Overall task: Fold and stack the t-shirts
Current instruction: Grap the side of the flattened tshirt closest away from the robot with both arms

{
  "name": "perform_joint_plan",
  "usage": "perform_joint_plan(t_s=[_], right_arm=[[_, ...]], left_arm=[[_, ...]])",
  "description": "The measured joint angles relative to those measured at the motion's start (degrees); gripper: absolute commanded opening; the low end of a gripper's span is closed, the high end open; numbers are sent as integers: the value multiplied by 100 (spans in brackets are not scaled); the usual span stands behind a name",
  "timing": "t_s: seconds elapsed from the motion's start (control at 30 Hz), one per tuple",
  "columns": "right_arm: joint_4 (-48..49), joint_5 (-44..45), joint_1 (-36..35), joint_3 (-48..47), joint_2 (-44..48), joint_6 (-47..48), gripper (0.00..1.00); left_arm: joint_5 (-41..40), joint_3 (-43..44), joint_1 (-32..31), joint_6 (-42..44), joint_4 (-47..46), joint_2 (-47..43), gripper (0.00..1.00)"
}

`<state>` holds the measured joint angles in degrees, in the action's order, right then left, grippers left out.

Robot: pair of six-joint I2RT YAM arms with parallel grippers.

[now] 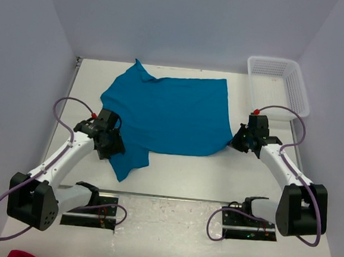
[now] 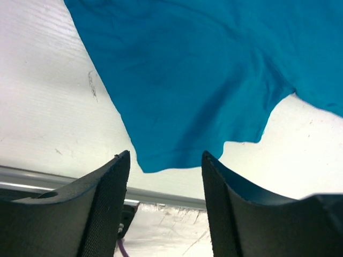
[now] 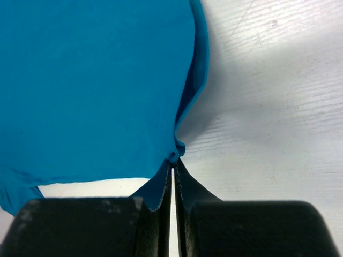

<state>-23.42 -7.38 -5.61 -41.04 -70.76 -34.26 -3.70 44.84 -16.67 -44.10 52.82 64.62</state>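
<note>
One teal-blue t-shirt (image 1: 173, 114) lies spread on the white table, with one sleeve pointing toward the near left. My left gripper (image 1: 108, 141) hovers over that sleeve. In the left wrist view the gripper (image 2: 166, 154) is open, nothing sits between its fingers, and the t-shirt's (image 2: 203, 69) sleeve tip lies just beyond them. My right gripper (image 1: 237, 142) is at the shirt's near right corner. The right wrist view shows the gripper (image 3: 173, 160) shut on a pinch of the t-shirt (image 3: 91, 85) at its edge, the cloth bunched at the fingertips.
A white plastic basket (image 1: 304, 97) stands at the back right corner of the table. A metal rail (image 2: 53, 179) runs along the table's near edge. Pale walls close in the left, back and right sides. A bit of red cloth (image 1: 25, 255) shows at the bottom left.
</note>
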Motion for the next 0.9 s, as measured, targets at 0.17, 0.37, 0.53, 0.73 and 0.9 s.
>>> perform_joint_plan(t_s=[0.17,0.37,0.53,0.73,0.9], right_arm=[[114,-133,-15,0,2,2,0],[146,-138,-42,20,129,2,0],[168,-138,-50,20,157,2,0],[173,-138,-72,26,216,4,0],[179,-140,-94,33,289,22,0]], left_arm=[[7,79,-326,-66,485,155,51],[9,-236,-546,-258,691,179,48],[-44,-442,-944,-391,667,433,49],[-107,-649,-1008,-439,527,758,50],[-170,-645,-1012,-437,350,940,50]])
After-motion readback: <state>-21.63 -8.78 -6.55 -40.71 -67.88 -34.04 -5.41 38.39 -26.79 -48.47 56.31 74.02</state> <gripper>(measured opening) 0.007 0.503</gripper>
